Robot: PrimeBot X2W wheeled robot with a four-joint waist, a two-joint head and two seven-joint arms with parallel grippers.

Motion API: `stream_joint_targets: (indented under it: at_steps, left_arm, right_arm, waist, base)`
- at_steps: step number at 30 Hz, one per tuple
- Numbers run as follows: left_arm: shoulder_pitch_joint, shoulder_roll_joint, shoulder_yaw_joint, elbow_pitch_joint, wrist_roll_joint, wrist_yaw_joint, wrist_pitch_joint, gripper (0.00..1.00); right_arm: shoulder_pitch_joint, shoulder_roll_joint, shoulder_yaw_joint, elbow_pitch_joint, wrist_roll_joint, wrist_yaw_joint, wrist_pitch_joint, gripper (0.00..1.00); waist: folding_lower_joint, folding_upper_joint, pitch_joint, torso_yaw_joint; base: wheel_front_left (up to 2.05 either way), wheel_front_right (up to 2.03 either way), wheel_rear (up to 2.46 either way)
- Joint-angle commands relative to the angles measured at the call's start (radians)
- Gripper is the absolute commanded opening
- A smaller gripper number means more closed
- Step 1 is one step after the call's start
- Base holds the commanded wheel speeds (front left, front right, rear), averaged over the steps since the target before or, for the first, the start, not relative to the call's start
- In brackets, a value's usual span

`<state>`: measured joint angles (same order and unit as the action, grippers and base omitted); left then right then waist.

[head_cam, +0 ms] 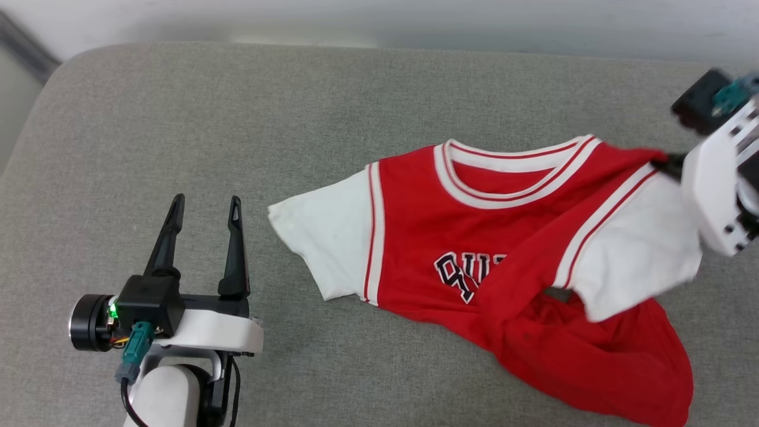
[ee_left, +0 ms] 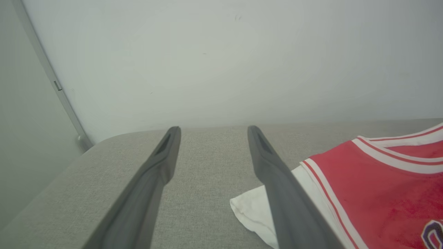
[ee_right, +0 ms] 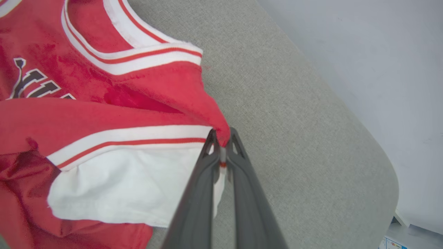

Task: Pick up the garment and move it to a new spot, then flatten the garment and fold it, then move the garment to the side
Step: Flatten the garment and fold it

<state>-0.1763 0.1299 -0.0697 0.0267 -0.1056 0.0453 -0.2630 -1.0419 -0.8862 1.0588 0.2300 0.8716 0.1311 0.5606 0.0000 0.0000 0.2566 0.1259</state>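
Jersey [head_cam: 450,237] lies crumpled on the grey cushion [head_cam: 296,118], right of my left gripper [head_cam: 206,200], fingers spread wide and empty. Left wrist: its white sleeve [ee_left: 249,207] lies just beside one finger. Right wrist: my right gripper [ee_right: 221,133] pinches the jersey's shoulder tight.

Garment [head_cam: 415,237] lettering [head_cam: 465,274] half under its fold

The jersey [head_cam: 427,231] [ee_left: 380,183] [ee_right: 86,117] is red with white short sleeves, red-and-white striped trim at collar and armholes, and black white-outlined lettering partly hidden under a fold; it lies front up and rumpled on the grey padded surface [head_cam: 178,118], toward the robot's right; the sleeve on the robot's left lies flat; the other shoulder is drawn to a point, pinched in the closed right claw [head_cam: 667,161] [ee_right: 221,138]; the hem is bunched nearest the robot.
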Motion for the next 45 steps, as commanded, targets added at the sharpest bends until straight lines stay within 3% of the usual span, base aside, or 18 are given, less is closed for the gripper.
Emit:
stream_joint_targets:
  at_steps: [1,7,12,19,20,22,27,34,41,45]
  left_arm:
    - [0.010,-0.002,0.005,-0.002,0.005,-0.003,-0.003,1.00]
    - [-0.009,-0.026,0.010,-0.012,0.016,-0.023,-0.003,1.00]
    - [-0.035,-0.044,0.009,-0.015,0.021,-0.035,-0.003,1.00]
    - [-0.064,-0.065,0.017,-0.011,0.016,-0.045,-0.003,1.00]
    - [-0.069,-0.068,0.020,-0.011,0.016,-0.047,-0.003,1.00]
    - [-0.069,-0.070,0.024,-0.011,0.018,-0.048,-0.003,1.00]
    - [-0.055,-0.073,0.038,0.001,0.026,-0.050,-0.003,1.00]
    - [-0.036,-0.065,0.067,0.015,0.048,-0.062,-0.003,1.00]
    - [-0.081,-0.025,0.098,0.050,0.055,-0.086,-0.003,1.00]
    - [-0.154,0.024,0.091,0.096,0.066,-0.114,-0.003,1.00]
  right_arm:
    - [-0.024,-0.006,-0.007,-0.004,-0.005,-0.001,0.005,0.00]
    - [-0.138,0.006,-0.036,0.031,-0.093,-0.001,0.076,0.00]
    - [-0.229,0.113,-0.042,0.181,-0.170,-0.001,0.084,0.00]
    - [-0.232,0.265,-0.030,0.415,-0.248,-0.001,-0.016,0.00]
    - [-0.216,0.292,-0.023,0.459,-0.243,-0.001,-0.061,0.10]
    - [-0.213,0.313,-0.016,0.493,-0.245,-0.001,-0.108,1.00]
    - [-0.194,0.330,0.009,0.538,-0.200,-0.001,-0.196,1.00]
    - [-0.138,0.261,-0.014,0.471,-0.123,-0.001,-0.449,1.00]
    - [-0.003,0.227,-0.135,0.434,-0.154,-0.001,-0.748,1.00]
    - [0.093,0.255,-0.265,0.403,-0.220,-0.001,-0.814,1.00]
  waist:
    - [0.0000,0.0000,0.000,-0.003]
    - [0.0000,0.0000,0.034,0.008]
    - [0.0000,0.0000,0.078,0.036]
    - [0.0000,0.0000,0.138,0.082]
    - [0.0000,0.0000,0.148,0.090]
    - [0.0000,0.0000,0.150,0.092]
    - [0.0000,0.0000,0.121,0.077]
    - [0.0000,0.0000,0.036,0.038]
    - [0.0000,0.0000,-0.050,-0.009]
    - [0.0000,0.0000,-0.080,-0.036]
  base:
    - [0.00,0.00,0.00]
    - [0.00,0.00,0.00]
    - [0.00,0.00,0.00]
    - [0.00,0.00,0.00]
    - [0.00,0.00,0.00]
    - [0.00,0.00,0.00]
    - [0.00,0.00,0.00]
    - [0.00,0.00,0.00]
    - [0.00,0.00,0.00]
    - [0.00,0.00,0.00]
